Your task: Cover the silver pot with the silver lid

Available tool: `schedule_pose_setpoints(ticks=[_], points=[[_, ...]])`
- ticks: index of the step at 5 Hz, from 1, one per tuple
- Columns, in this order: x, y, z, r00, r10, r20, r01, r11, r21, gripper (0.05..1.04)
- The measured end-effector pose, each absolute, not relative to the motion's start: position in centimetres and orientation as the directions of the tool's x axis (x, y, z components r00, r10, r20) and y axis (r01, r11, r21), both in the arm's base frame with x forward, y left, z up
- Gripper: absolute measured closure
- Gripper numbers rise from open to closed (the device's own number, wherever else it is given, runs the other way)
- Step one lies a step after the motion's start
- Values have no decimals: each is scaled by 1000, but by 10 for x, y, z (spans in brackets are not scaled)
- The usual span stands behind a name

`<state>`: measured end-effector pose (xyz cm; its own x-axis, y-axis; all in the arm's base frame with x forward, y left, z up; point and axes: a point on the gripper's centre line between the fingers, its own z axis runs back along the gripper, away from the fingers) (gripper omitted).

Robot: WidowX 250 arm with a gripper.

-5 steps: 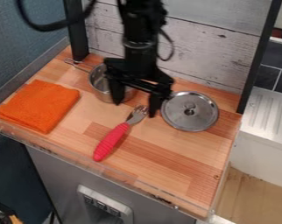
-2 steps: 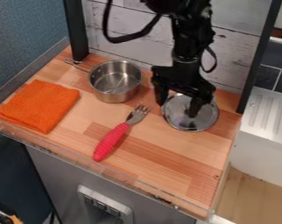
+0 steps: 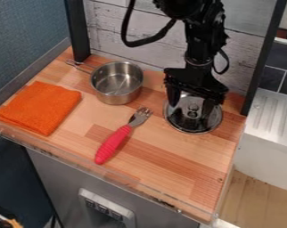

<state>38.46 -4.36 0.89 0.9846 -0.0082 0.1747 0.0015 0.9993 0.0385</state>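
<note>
Hovering right over the silver lid (image 3: 194, 127), my gripper (image 3: 190, 110) has its jaws spread wide, one to each side of the knob (image 3: 193, 107), and nothing is pinched between them! The lid lies flat on the bench (image 3: 187, 173), knob up, towards the back right of the view. Over to its left stands the silver pot (image 3: 117, 82), upright, uncovered, its handle pointing off to the back left. Out in front of the pot there's the red-handled fork (image 3: 113, 144), tines angled up near the lid, and over at the left, the orange cloth (image 3: 40, 107)!
</note>
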Motion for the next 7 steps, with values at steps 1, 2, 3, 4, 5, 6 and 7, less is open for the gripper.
schedule_pose_setpoints(ticks=[1, 2, 3, 4, 5, 6, 7], points=[[392, -45, 3, 987, -3, 162, -2, 1000, 30, 136], [393, -44, 3, 987, 0, 163, -5, 999, 32, 409], [392, -45, 3, 988, -10, 153, 4, 999, 37, 707], [389, -45, 2, 991, -13, 134, 9, 999, 32, 798], [387, -47, 4, 994, -34, 108, 32, 999, 17, 798], [390, -37, 21, 993, 1, 118, 1, 1000, -17, 798], [394, -18, 57, 982, 41, 182, -33, 998, -48, 798]])
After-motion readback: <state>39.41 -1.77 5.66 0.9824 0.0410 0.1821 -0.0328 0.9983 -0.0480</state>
